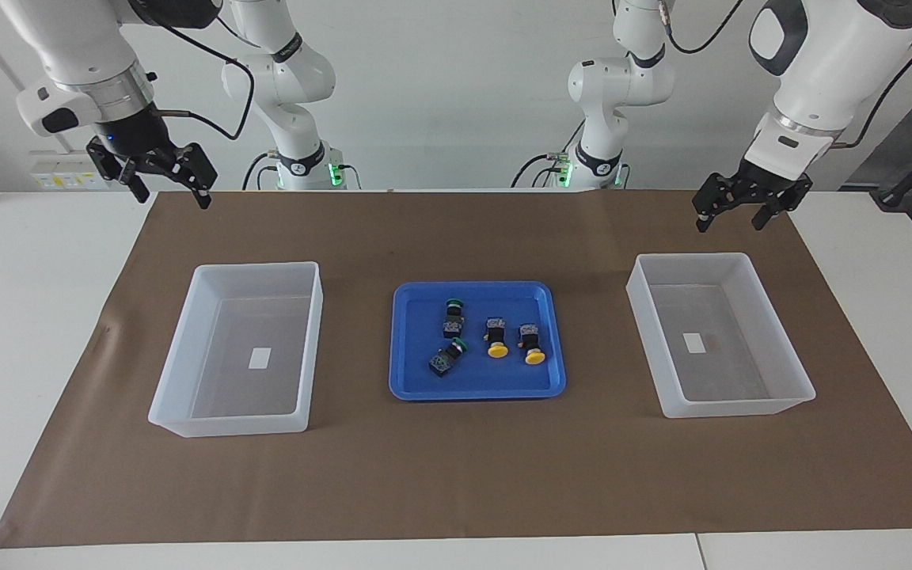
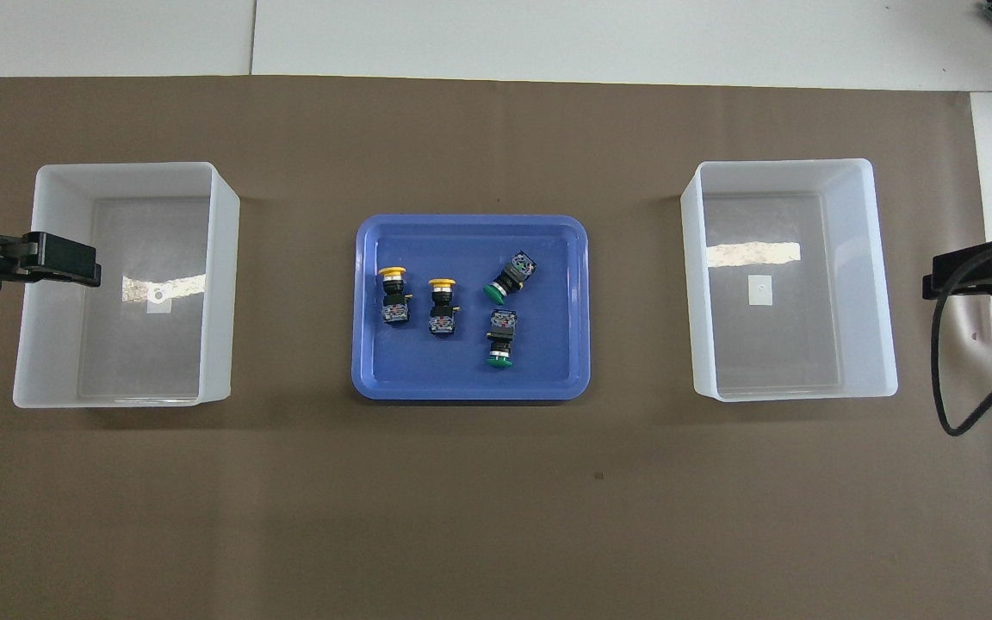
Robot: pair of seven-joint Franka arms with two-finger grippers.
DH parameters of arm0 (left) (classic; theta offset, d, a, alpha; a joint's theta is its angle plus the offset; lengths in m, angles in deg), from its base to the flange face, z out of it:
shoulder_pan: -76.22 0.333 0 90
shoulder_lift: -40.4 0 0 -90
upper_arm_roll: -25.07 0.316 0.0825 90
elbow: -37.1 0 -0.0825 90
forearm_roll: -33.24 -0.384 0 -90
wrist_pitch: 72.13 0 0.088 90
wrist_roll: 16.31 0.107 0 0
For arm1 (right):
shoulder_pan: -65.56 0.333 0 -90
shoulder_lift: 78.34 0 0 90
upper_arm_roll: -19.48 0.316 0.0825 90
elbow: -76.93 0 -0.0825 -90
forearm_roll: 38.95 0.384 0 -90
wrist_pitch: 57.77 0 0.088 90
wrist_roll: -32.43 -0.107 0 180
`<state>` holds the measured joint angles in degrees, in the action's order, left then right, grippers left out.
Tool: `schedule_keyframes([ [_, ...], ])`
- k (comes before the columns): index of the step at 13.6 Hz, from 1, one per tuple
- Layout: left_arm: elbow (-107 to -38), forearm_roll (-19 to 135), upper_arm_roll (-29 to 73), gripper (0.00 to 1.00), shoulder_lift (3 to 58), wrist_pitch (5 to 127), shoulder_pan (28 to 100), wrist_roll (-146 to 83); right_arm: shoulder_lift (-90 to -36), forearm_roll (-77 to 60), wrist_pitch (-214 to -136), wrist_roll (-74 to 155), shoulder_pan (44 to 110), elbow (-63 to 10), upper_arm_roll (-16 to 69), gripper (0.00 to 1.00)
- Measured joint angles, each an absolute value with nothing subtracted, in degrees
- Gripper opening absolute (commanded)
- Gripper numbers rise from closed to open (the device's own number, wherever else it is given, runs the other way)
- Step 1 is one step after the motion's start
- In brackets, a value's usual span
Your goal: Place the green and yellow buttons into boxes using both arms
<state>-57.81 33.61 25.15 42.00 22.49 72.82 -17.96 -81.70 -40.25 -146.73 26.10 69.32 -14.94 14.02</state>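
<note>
Four buttons lie in a blue tray [image 1: 476, 390] [image 2: 470, 389] at the table's middle. Two have green caps [image 1: 454, 304] [image 1: 459, 345] [image 2: 500, 360] [image 2: 493, 293]. Two have yellow caps [image 1: 495, 349] [image 1: 534, 357] [image 2: 442, 282] [image 2: 393, 273]. One empty box [image 1: 721, 372] [image 2: 117, 344] stands toward the left arm's end, and the other [image 1: 226, 380] [image 2: 793, 344] toward the right arm's end. My left gripper [image 1: 731, 219] [image 2: 61, 261] hangs open and empty, raised by its box's outer edge. My right gripper [image 1: 171, 194] [image 2: 965, 275] hangs open and empty, raised outside its box.
A brown mat [image 1: 456, 475] [image 2: 496, 517] covers the table under the tray and both boxes. A black cable [image 2: 970, 396] loops down from the right arm at that end of the mat.
</note>
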Motion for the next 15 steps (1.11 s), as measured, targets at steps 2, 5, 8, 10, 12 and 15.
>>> schedule_keyframes([
  [2, -57.8, 33.6, 25.1, 1.00, 42.0, 22.5, 72.8, -18.0, -81.7, -40.3, -146.7, 26.1, 69.4, -15.0, 14.0, 1.00],
  [5, -57.8, 33.6, 25.1, 1.00, 42.0, 22.5, 72.8, -18.0, -81.7, -40.3, -146.7, 26.1, 69.4, -15.1, 14.0, 1.00],
  [8, -57.8, 33.6, 25.1, 1.00, 42.0, 22.5, 72.8, -18.0, -81.7, -40.3, -146.7, 26.1, 69.4, -15.1, 14.0, 1.00],
  [10, -57.8, 33.6, 25.1, 1.00, 42.0, 22.5, 72.8, -18.0, -81.7, -40.3, -146.7, 26.1, 69.5, -15.1, 14.0, 1.00],
  [12, -57.8, 33.6, 25.1, 1.00, 42.0, 22.5, 72.8, -18.0, -81.7, -40.2, -146.8, 26.0, 70.7, -15.5, 14.1, 1.00],
  [15, -57.8, 33.6, 25.1, 1.00, 42.0, 22.6, 72.8, -18.1, -81.7, -40.3, -147.8, 22.5, 74.4, -16.2, 14.4, 1.00],
])
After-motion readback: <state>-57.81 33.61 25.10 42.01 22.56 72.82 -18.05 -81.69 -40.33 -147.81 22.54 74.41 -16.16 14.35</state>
